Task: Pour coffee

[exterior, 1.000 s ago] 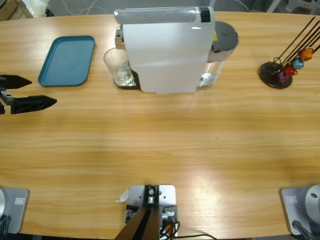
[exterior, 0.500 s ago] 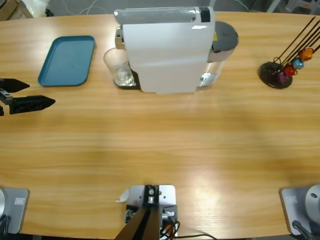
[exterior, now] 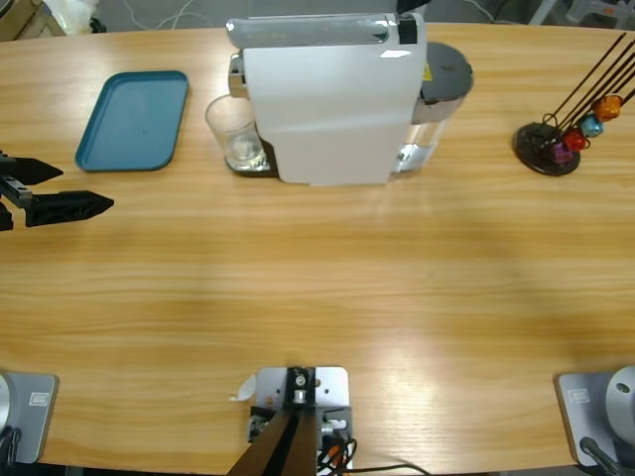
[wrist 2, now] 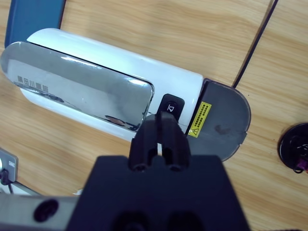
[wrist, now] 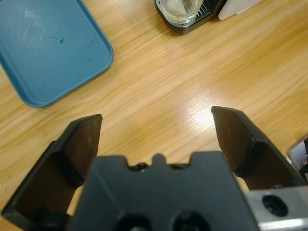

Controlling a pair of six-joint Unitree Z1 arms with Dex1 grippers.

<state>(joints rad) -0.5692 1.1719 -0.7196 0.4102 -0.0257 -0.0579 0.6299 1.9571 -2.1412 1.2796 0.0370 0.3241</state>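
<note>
My right gripper (wrist 2: pixel 159 126), jaws pinched together on nothing, hovers just above the machine's button (wrist 2: pixel 171 106): brewing stage. Left gripper (wrist: pixel 156 139) spread wide, empty, well short of the glass (exterior: pixel 234 133) under the spout holding no coffee. Next: press the button.

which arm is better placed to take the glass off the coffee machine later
Left, probably. The left gripper hovers with jaws open on the glass's side of the table, the glass ahead in its wrist view. The right gripper, jaws shut, sits above the coffee machine, by its button.
</note>
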